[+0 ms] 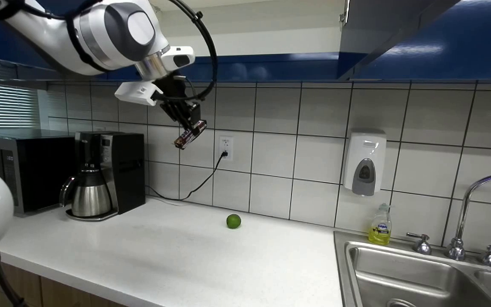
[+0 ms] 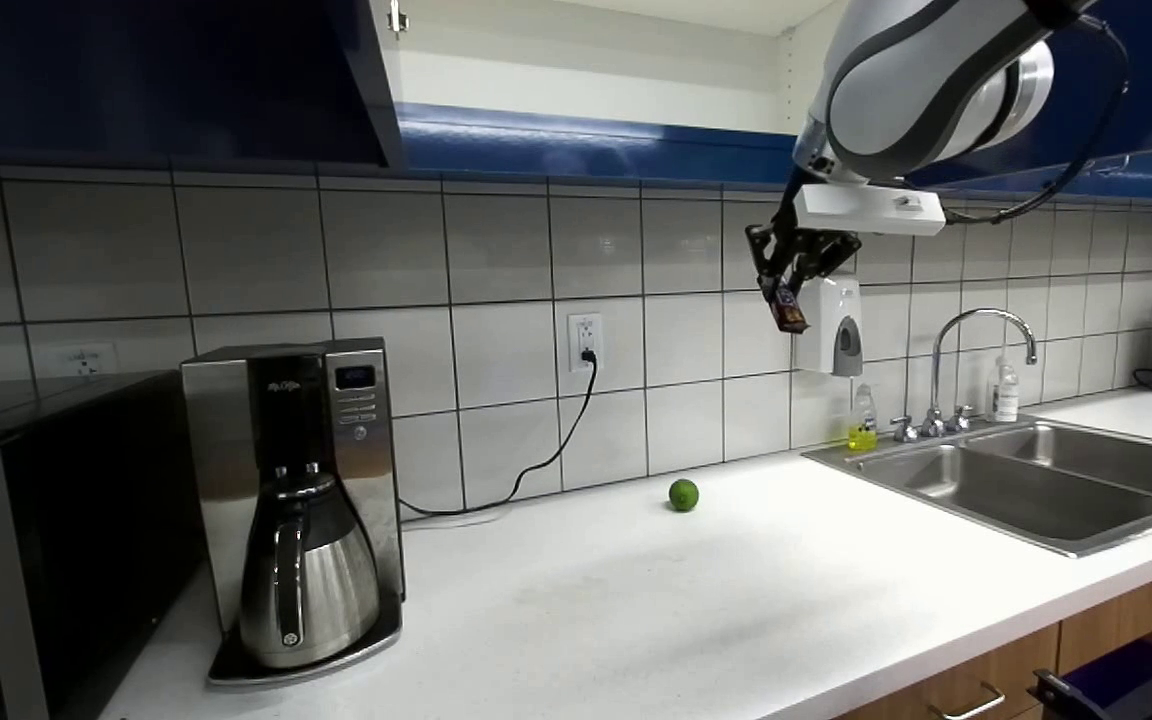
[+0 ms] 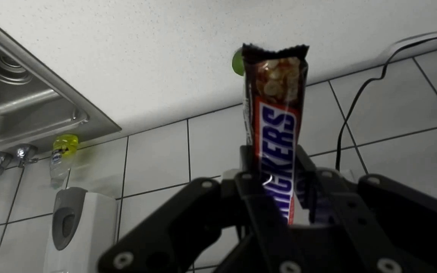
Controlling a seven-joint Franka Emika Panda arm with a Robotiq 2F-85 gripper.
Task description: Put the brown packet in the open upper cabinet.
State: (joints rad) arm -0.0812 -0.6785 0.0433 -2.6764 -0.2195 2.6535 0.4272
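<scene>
The brown packet is a dark brown Snickers wrapper (image 3: 278, 110) that fills the middle of the wrist view. It also shows in both exterior views (image 1: 189, 136) (image 2: 789, 312), tilted in the air. My gripper (image 3: 275, 155) is shut on it, a finger on each side; its lower end is partly hidden behind the fingers. In both exterior views the gripper (image 1: 193, 123) (image 2: 783, 283) appears lower than the open upper cabinet (image 1: 271, 70), high above the counter. The cabinet also shows its white interior and blue bottom edge in an exterior view (image 2: 576, 140). It is out of the wrist view.
An open blue door (image 1: 373, 30) hangs at the cabinet's side. A green ball (image 1: 233, 221) lies on the white counter (image 1: 177, 256) by the tiled wall. A coffee maker (image 1: 128, 170), microwave (image 1: 45, 170), soap dispenser (image 1: 365, 162), soap bottle (image 1: 380, 228) and sink (image 1: 343, 273) stand around.
</scene>
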